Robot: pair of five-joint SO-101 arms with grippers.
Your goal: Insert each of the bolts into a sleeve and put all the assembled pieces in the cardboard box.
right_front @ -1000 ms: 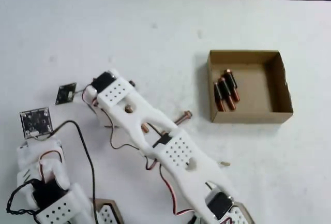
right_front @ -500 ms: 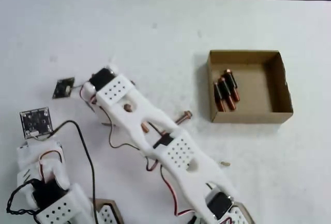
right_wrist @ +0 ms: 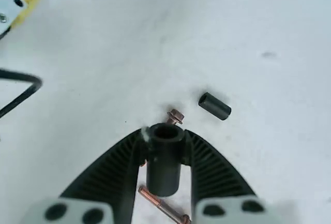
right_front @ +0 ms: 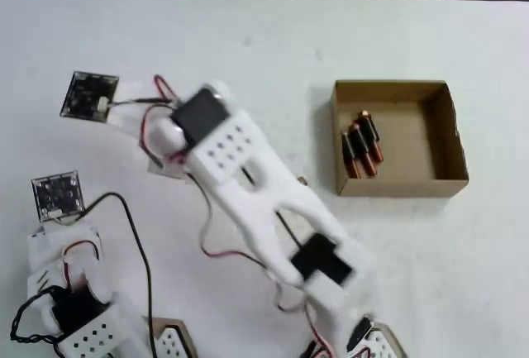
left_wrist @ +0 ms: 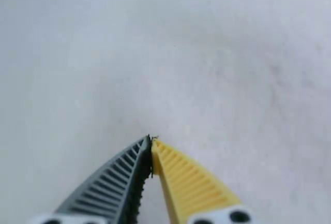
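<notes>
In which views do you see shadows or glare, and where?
High view: even light, no glare on the table. Right wrist view: only a faint shadow by the loose sleeve. Left wrist view: no hard shadow under the left gripper.

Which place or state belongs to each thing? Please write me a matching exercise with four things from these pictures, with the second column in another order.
Things
1. left gripper
2. nearer sleeve in the right wrist view
3. farther sleeve in the right wrist view
4. assembled pieces

Places or states
A. lying on the table, apart from both grippers
B. inside the cardboard box
C. shut on nothing
D. gripped by the right gripper

Pairs: 1-C, 2-D, 3-A, 4-B
</notes>
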